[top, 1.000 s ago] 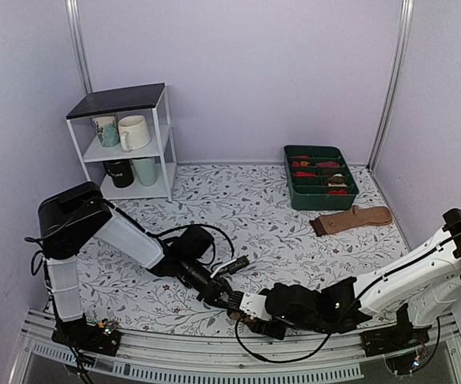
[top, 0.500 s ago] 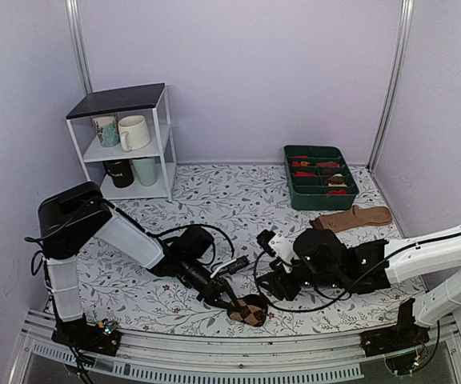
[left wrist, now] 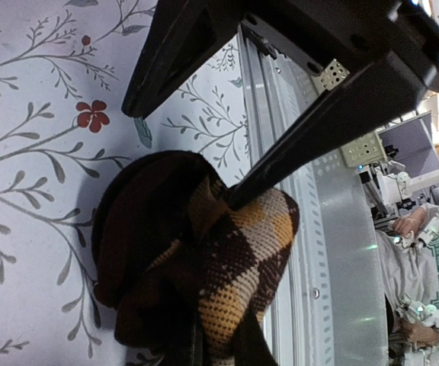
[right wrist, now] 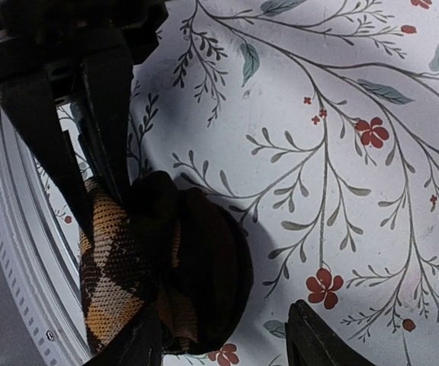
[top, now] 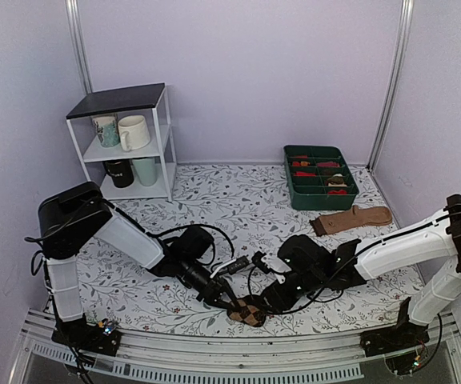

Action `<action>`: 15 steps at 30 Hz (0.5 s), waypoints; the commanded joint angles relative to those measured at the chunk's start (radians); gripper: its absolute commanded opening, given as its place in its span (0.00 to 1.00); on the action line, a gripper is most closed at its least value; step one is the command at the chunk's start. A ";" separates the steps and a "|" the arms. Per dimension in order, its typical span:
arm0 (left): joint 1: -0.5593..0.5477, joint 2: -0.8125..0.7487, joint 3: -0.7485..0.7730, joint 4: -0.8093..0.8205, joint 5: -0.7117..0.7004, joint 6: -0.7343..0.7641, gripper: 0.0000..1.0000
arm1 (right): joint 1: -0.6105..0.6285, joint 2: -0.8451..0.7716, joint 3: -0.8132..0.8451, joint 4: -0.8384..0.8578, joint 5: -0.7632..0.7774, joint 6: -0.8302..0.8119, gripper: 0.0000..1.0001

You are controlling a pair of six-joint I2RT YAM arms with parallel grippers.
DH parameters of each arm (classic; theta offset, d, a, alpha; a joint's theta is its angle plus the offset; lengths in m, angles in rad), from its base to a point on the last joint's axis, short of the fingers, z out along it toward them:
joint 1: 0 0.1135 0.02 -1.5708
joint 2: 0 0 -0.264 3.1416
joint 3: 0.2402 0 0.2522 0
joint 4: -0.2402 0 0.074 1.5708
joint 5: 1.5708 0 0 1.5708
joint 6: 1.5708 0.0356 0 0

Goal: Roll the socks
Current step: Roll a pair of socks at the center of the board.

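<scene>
The socks [top: 250,310] are a rolled bundle, dark brown with tan-orange argyle, lying on the flowered cloth near the front rail. My left gripper [top: 232,304] is shut on the bundle's argyle edge; in the left wrist view the gripper [left wrist: 223,347] pinches the socks [left wrist: 242,244] at the bottom. My right gripper [top: 266,300] is open, low at the bundle's right side. In the right wrist view the gripper [right wrist: 227,343] straddles the dark part of the socks [right wrist: 204,267], with one finger against the bundle and the other apart from it on the cloth.
The metal front rail [top: 214,364] runs just beside the bundle. A plain tan sock [top: 350,218] lies at the right. A green tray [top: 350,194] with red bundles stands behind it. A white shelf [top: 169,136] with mugs stands at the back left.
The right gripper was over the bundle, lifted away up and right, then came back down beside it, open. The left arm and the bundle have not moved.
</scene>
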 commanded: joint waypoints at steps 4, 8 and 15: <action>-0.002 0.072 -0.056 -0.184 -0.122 0.002 0.00 | -0.008 0.096 0.007 0.090 -0.069 0.025 0.49; -0.002 0.069 -0.057 -0.178 -0.129 -0.004 0.00 | -0.008 0.105 -0.003 0.132 -0.113 0.025 0.33; -0.001 0.052 -0.071 -0.145 -0.186 -0.056 0.00 | -0.040 0.124 -0.025 0.251 -0.115 0.035 0.00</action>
